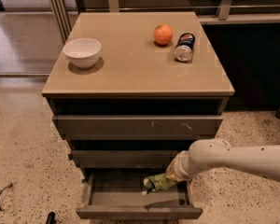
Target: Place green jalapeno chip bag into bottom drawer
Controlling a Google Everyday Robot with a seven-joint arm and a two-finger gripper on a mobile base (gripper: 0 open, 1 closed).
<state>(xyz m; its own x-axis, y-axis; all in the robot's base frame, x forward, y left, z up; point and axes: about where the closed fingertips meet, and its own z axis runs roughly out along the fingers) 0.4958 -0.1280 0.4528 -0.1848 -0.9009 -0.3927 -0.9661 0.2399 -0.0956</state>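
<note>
Bag position: the green jalapeno chip bag (156,183) sits at the right rear of the open bottom drawer (139,213), over the grey tray, with a dark shadow on the tray in front of it.
Tool position: the tool (171,175) is at the bag's right end, low inside the drawer opening, at the tip of the white arm (242,160) that reaches in from the right.
Tool state: closed on the bag's end; it still grips.
Weight: probably very light, mostly air and foil.
Stiffness: soft and crumpled, so it likely gives under pressure and does not hold its shape.
Surface: the foil looks slick, so a weak pinch could slip.
Fragility: the chips inside would crush under a hard squeeze.
Best hold: a gathered end or a fold, not the puffed middle.
Risk: a springy bag may stick up above the drawer edge.
Elsewhere: the bowl (82,52), orange (163,34) and soda can (184,46) stay on the desk (130,73), well apart from the bag.
</note>
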